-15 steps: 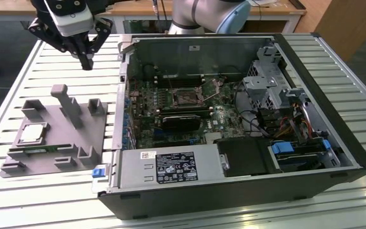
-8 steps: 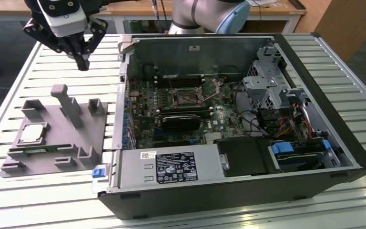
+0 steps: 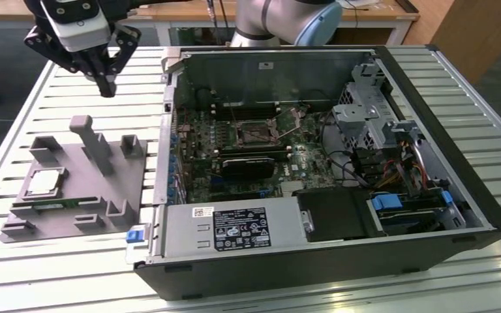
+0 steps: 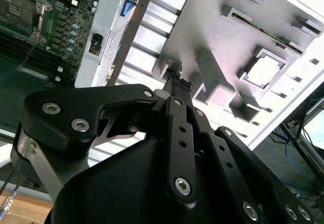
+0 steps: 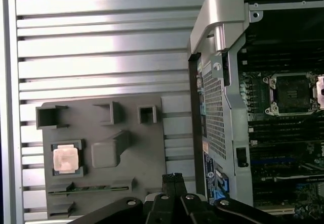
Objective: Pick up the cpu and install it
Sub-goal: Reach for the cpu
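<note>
gripper hovers above the desk, fingertips pressed together, nothing in them. the cpu lies flat in a pocket of the grey tray, below the gripper and well apart from it. the open computer case sits to the gripper's other side, its socket looking empty.

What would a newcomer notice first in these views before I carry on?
The big open computer case lies on its side at the exterior view's right, its motherboard socket exposed. At the exterior view's left, the silvery cpu sits in a recess of the grey holder on the slatted table. The black end effector hangs above the table behind the holder, shut and holding nothing.
</note>
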Action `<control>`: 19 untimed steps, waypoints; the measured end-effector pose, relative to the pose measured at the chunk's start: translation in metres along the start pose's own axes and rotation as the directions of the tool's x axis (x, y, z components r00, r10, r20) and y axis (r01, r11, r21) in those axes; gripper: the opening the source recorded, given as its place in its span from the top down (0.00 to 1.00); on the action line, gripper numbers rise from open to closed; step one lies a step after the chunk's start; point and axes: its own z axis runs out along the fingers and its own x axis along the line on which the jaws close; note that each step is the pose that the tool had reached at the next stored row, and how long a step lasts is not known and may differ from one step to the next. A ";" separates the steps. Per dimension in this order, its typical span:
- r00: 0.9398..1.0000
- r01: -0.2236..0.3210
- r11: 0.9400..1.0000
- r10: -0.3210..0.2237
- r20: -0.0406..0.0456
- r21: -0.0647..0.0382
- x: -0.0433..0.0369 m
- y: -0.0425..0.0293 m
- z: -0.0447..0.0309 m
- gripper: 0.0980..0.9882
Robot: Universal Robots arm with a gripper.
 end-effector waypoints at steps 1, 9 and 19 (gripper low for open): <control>1.000 0.000 1.000 0.000 0.000 0.000 0.0011 -0.0001 0.0001 0.99; 1.000 0.000 1.000 0.000 -0.001 0.000 0.0104 -0.0008 0.0009 0.99; 1.000 0.000 1.000 0.000 -0.002 0.000 0.0212 -0.0017 0.0019 0.99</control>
